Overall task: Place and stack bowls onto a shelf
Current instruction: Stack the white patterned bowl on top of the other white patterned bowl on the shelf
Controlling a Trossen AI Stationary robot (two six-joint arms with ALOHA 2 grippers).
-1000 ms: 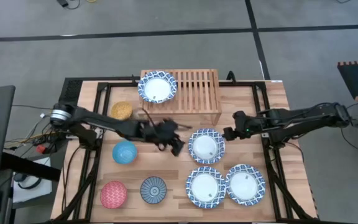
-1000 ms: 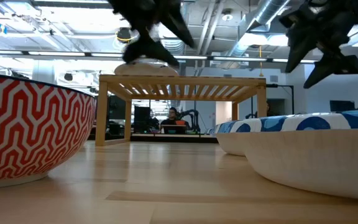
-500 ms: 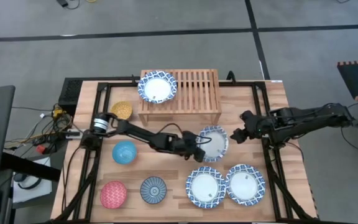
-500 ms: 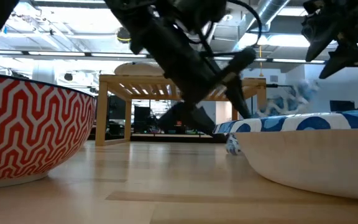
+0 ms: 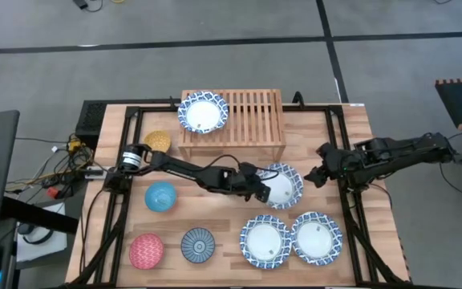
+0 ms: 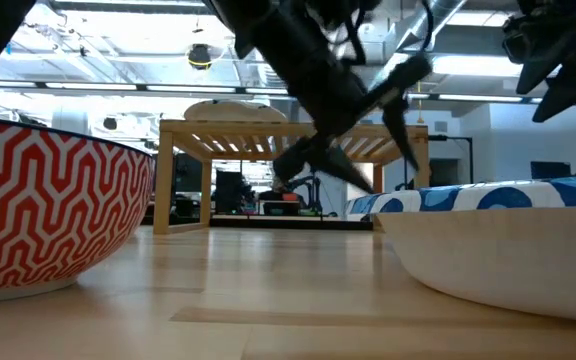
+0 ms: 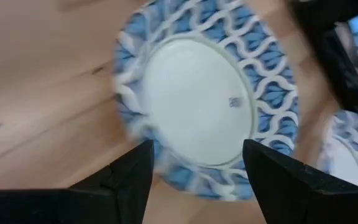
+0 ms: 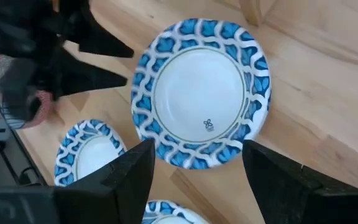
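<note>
A wide white bowl with a blue patterned rim (image 5: 283, 185) lies flat on the table, in front of the light-wood shelf (image 5: 251, 116). My left gripper (image 5: 260, 189) is open at this bowl's left rim (image 7: 160, 165), which shows between its fingers. My right gripper (image 5: 318, 173) is open too. It hangs in the air just right of the bowl (image 8: 201, 93) and touches nothing. A second white bowl (image 5: 202, 112) rests on the left end of the shelf's slats. My left gripper stands open at the left rim (image 7: 166, 168) of the white bowl, coming slantwise from the table's left. I cannot tell whether a finger touches the rim. The bowl lies flat on the table.
Two more white bowls (image 5: 265, 241) (image 5: 317, 238) sit near the table's near edge. The yellow (image 5: 157, 143), light blue (image 5: 160, 196), red (image 5: 146, 250) and dark blue (image 5: 198, 245) bowls stand on the left half. The shelf's middle and right slats are bare.
My left arm reached toward the table's right edge and came down to the middle white bowl. The bowl tipped for a moment, slid a short way to the right, and now lies flat. My right gripper drew back a little toward the right edge.
</note>
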